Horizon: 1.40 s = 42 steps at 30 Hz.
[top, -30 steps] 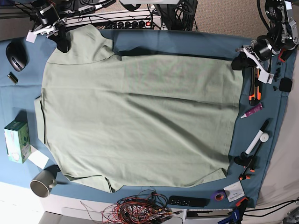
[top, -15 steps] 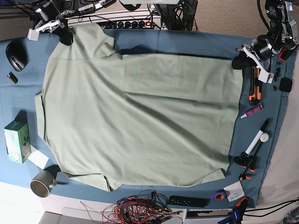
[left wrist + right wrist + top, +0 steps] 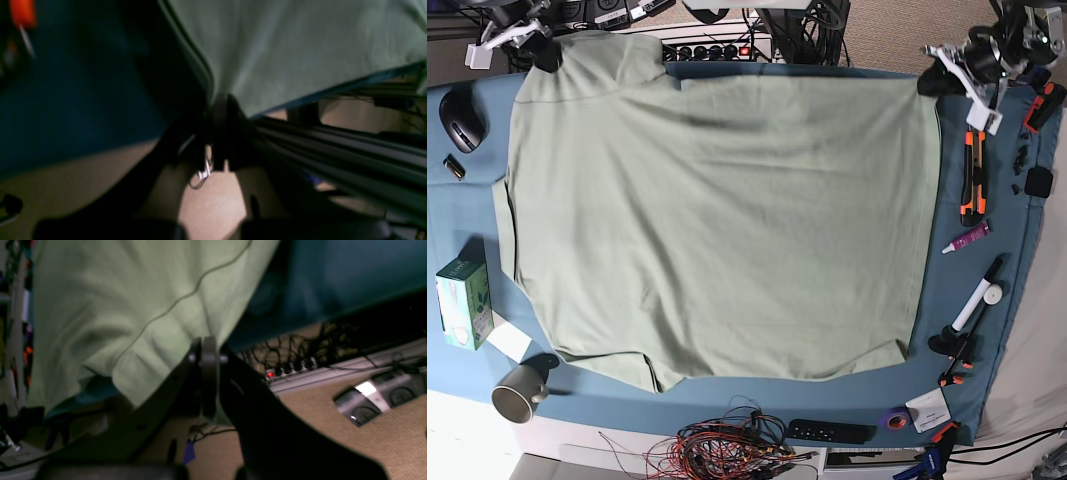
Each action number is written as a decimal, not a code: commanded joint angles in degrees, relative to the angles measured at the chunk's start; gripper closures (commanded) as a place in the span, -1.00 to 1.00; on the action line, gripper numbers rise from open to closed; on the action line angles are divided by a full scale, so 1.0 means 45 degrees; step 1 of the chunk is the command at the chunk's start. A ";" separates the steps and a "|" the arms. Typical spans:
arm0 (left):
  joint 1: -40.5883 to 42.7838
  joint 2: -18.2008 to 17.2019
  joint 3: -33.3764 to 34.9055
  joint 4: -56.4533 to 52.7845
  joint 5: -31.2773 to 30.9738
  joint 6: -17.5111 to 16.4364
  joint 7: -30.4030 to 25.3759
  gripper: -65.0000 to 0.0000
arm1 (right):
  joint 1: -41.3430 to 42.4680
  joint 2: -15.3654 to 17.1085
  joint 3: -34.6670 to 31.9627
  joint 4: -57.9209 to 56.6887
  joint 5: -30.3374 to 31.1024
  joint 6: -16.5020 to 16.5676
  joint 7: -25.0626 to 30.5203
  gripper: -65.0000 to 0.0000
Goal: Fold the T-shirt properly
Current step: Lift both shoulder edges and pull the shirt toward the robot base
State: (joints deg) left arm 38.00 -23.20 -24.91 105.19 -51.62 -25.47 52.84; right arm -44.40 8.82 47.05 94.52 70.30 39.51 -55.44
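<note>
The pale sage-green T-shirt (image 3: 727, 220) lies spread wide over the blue table cloth (image 3: 982, 120), hem side toward the right. At the far right corner my left gripper (image 3: 930, 82) is shut on the shirt's hem corner; in the left wrist view the dark fingers (image 3: 221, 100) pinch the fabric edge (image 3: 283, 50) beyond the table's far edge. My right gripper (image 3: 545, 55) is shut on the far-left sleeve, and the right wrist view shows its closed jaws (image 3: 206, 346) holding the sleeve cloth (image 3: 116, 306) taut.
On the left sit a black mouse (image 3: 462, 120), a green box (image 3: 464, 303) and a grey mug (image 3: 519, 390). An orange knife (image 3: 972, 170), markers (image 3: 979, 300) and small tools lie along the right. Red wires (image 3: 727, 445) and a remote (image 3: 830, 432) lie in front, a power strip (image 3: 712, 48) behind.
Both grippers have moved toward the table's far edge, dragging the shirt's far side with them. The shirt now reaches the far edge and lies flatter.
</note>
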 commanded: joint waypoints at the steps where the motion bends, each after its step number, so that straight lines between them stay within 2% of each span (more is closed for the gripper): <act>1: 0.0316 -0.0131 -0.0034 0.0219 0.0330 0.0078 0.0403 1.00 | -0.0301 0.0248 0.0155 0.0175 0.0180 0.0110 0.0175 1.00; 14: 0.1880 -0.0097 -0.0874 0.1370 0.0311 0.0078 0.0559 1.00 | -0.1831 0.0330 0.0155 0.0175 0.0180 0.0110 0.0073 1.00; 24: 0.2730 -0.0063 -0.1778 0.1428 -0.0597 -0.0039 0.0753 1.00 | -0.2487 0.0330 0.0165 0.0175 0.0170 0.0110 -0.0058 1.00; 27: 0.2783 -0.0063 -0.1778 0.1428 -0.0933 -0.0359 0.1044 1.00 | -0.2550 0.0335 0.0272 0.0175 0.0175 0.0110 -0.0146 1.00; 33: 0.3026 -0.0058 -0.1778 0.1428 -0.1302 -0.0359 0.1219 1.00 | -0.2618 0.0340 0.1137 0.0175 0.0189 0.0110 -0.0267 1.00; 35: 0.3070 -0.0058 -0.1778 0.1428 -0.1511 -0.0423 0.1365 1.00 | -0.2623 0.0340 0.1472 0.0175 0.0437 0.0110 -0.0330 1.00; 37: 0.3055 -0.0063 -0.1778 0.1428 -0.1739 -0.0947 0.1404 1.00 | -0.2623 0.0340 0.1661 0.0175 0.0758 0.0110 -0.0447 1.00; 42: 0.2900 -0.0068 -0.1778 0.1428 -0.1987 -0.0991 0.1297 1.00 | -0.2618 0.0335 0.1661 0.0175 0.1209 0.0110 -0.0471 1.00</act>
State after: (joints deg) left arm 50.57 -22.87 -32.34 110.78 -59.46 -29.63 59.53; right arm -54.98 9.65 53.63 94.61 74.59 39.90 -58.33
